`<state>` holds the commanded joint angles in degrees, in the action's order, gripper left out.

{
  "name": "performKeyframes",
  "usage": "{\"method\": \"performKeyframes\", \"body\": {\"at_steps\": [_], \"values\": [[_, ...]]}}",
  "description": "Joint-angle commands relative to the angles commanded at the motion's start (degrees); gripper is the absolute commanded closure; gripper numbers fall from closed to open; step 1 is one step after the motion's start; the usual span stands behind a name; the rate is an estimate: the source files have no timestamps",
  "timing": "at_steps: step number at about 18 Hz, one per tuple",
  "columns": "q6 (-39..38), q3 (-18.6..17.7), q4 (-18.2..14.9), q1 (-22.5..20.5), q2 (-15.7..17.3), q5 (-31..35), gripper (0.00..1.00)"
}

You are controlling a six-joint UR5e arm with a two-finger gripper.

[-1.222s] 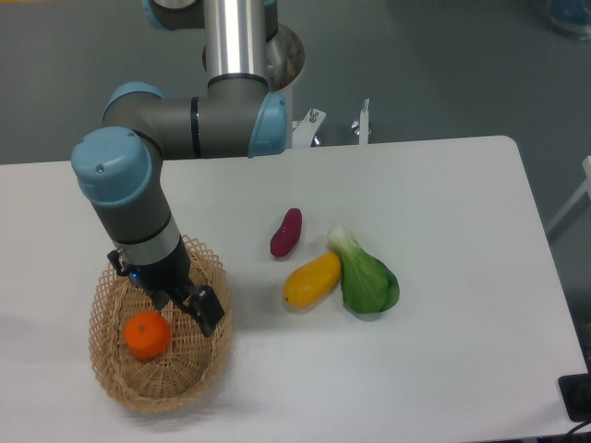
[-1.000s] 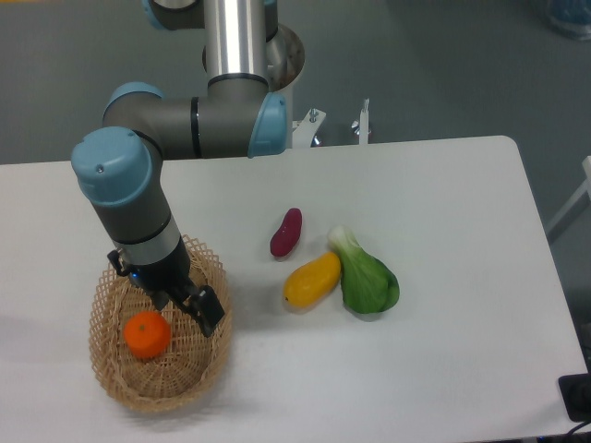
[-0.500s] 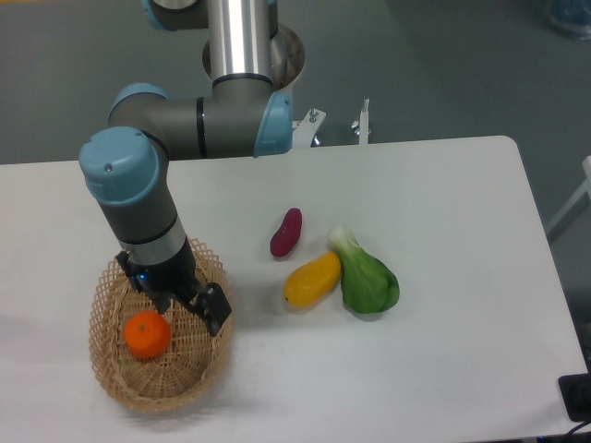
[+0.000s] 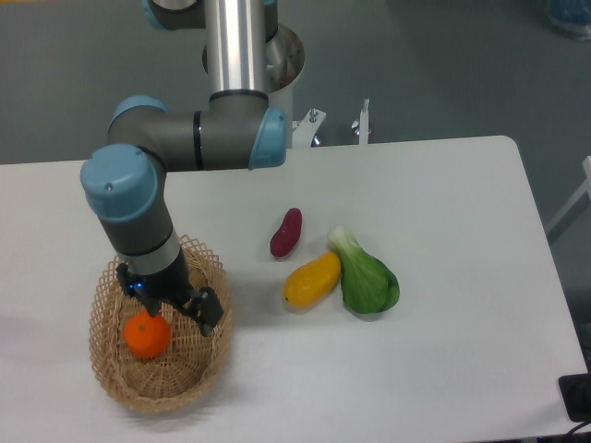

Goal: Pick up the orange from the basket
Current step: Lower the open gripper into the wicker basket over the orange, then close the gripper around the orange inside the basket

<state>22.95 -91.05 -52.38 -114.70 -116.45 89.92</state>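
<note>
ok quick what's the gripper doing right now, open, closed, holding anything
Gripper: over the oval tan wicker basket, well above the small round bright-orange fruit. Open or closed: open; no visible grip on the fruit.

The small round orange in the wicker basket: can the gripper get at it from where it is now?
Probably yes. The small round orange lies alone and uncovered in the oval tan wicker basket, and the gripper hangs above the basket, still well higher than the fruit. Its fingers do not straddle the fruit yet.
</note>
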Motion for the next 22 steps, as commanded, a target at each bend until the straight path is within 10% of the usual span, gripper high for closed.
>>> {"method": "performKeyframes", "body": {"at_steps": [22], "values": [[0.5, -1.6, 2.5, 4.5, -4.9, -0.5, 0.00]]}}
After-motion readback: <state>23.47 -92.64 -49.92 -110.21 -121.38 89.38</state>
